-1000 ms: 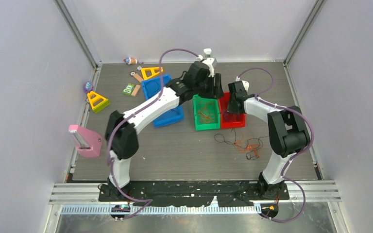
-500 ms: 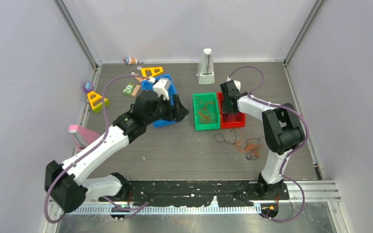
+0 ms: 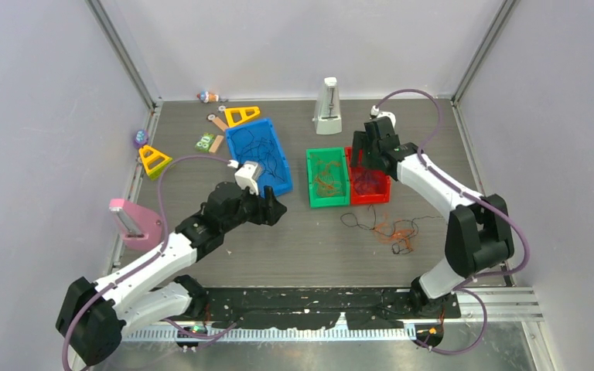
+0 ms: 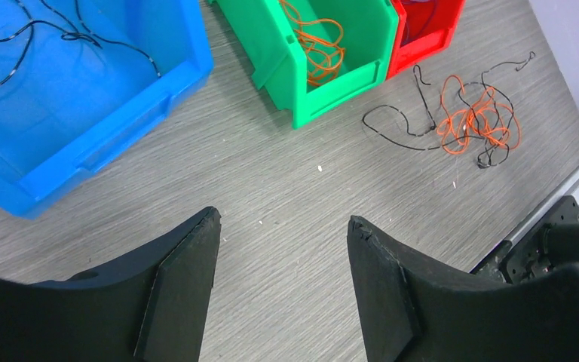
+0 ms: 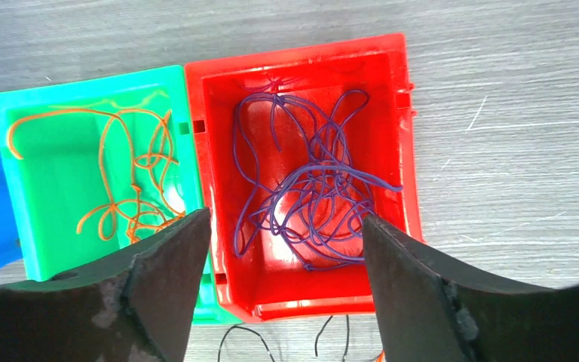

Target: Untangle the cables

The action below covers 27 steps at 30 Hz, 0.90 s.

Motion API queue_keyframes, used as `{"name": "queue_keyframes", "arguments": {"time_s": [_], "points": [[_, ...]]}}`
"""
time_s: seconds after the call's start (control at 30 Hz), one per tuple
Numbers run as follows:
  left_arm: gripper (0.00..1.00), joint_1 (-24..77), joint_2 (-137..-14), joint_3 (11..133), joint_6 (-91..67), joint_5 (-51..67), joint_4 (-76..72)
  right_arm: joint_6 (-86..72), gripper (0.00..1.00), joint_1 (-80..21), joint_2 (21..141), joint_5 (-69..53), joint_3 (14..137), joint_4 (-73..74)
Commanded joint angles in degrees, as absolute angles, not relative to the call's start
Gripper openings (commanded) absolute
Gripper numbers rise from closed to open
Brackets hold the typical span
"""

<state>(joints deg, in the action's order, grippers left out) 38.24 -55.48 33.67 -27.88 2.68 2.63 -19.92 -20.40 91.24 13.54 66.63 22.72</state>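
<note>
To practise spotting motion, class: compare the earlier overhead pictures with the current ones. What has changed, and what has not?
The left end effector swung back from the far middle toward the near left, now open over bare table. The right end effector opened above the red bin, where purple cables lie. The red bin, green bin, blue bin and the orange-and-black tangle stayed put.

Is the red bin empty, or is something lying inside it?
Not empty. The right wrist view shows a loose tangle of purple cables lying inside the red bin.
</note>
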Motion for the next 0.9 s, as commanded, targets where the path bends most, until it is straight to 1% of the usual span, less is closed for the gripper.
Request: {"name": "queue_keyframes", "arguments": {"time_s": [0.0,0.1,0.17,0.3,0.53,0.67,0.73,0.8,0.87], "points": [[0.63,38.52,-54.19,31.64,-25.48,6.13,-7.35,-20.03,0.82,-19.90,85.71,15.30,68.65,24.95],[0.64,39.38,-55.12,30.39,-24.12,7.93,-9.64,-21.89,0.83,-18.08,83.91,16.29,69.87,26.22],[0.64,39.95,-56.81,30.98,-22.46,11.19,-10.32,-23.20,0.84,-16.72,82.92,17.45,70.36,27.04],[0.64,42.14,-59.54,31.96,-20.57,13.22,-10.21,-25.03,0.84,-13.97,80.72,17.53,68.88,24.33],[0.65,43.89,-62.00,32.06,-20.65,13.50,-11.30,-28.93,0.83,-12.11,86.51,7.47,69.07,21.74],[0.65,44.03,-64.36,33.53,-20.83,13.55,-9.63,-30.97,0.77,-12.43,90.00,3.18,68.38,18.06],[0.65,44.03,-65.48,34.68,-20.83,13.59,-8.64,-31.01,0.70,-12.75,91.92,2.98,68.79,17.79],[0.65,44.06,-66.54,35.33,-20.79,13.56,-8.15,-30.94,0.66,-12.90,93.22,2.95,68.80,17.35],[0.65,44.12,-67.17,35.65,-20.93,13.34,-8.00,-31.37,0.66,-12.92,94.38,3.58,68.30,16.08]]}}
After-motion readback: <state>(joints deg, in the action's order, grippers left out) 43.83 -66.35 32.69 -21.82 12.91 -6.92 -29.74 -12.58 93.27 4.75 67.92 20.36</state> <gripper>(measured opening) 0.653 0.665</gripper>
